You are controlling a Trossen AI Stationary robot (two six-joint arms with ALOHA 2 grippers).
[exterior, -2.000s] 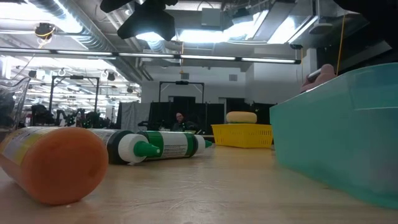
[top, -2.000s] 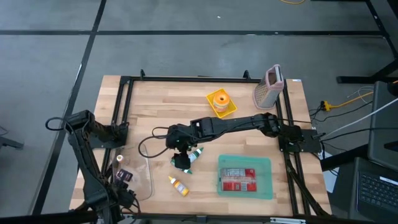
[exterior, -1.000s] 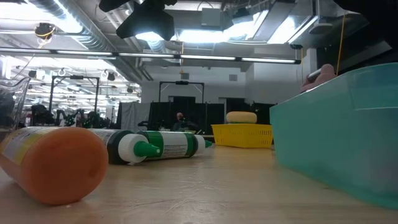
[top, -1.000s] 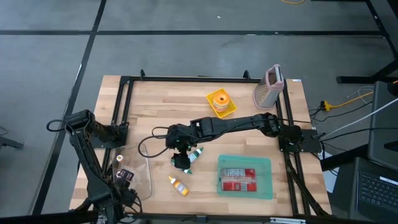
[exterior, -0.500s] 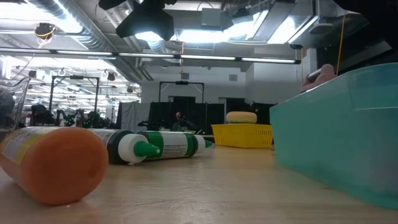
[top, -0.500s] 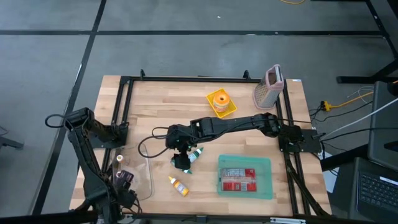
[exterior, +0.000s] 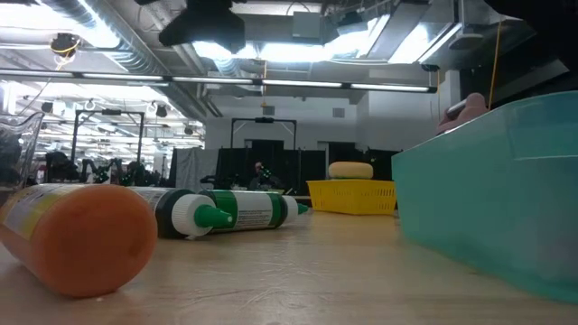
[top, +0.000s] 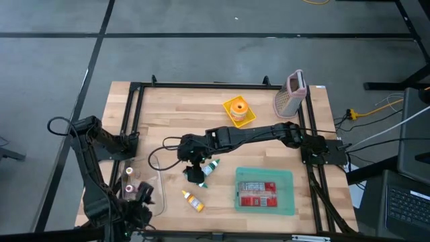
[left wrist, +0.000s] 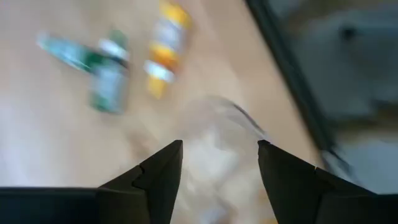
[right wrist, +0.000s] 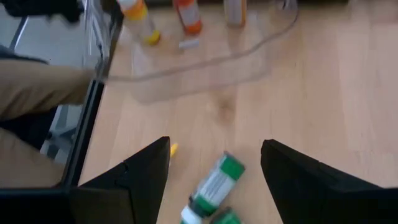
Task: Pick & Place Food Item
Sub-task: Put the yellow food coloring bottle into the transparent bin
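Two green-capped bottles (top: pixel 211 167) lie on their sides mid-table, and a yellow-orange bottle (top: pixel 193 200) lies nearer the front edge. My right gripper (top: pixel 195 171) hovers open over the green bottles; one of them (right wrist: pixel 214 183) shows between its fingers, untouched. My left gripper (top: pixel 141 196) stands open above the clear container (top: pixel 149 191) at the front left, nothing between its fingers (left wrist: pixel 163 171). Small bottles (right wrist: pixel 186 15) stand inside that container.
A teal bin (top: pixel 264 191) holding a red package sits front right. At the back stand a yellow basket (top: pixel 238 109) with an orange item and a grater (top: pixel 290 94). A black frame (top: pixel 131 121) rims the table. Bare wood lies between basket and bin.
My left gripper has risen above the clear container, drifted a little toward the table's middle and turned about its wrist. A small bottle in the container now shows beside it. The bottles on the table have not moved.
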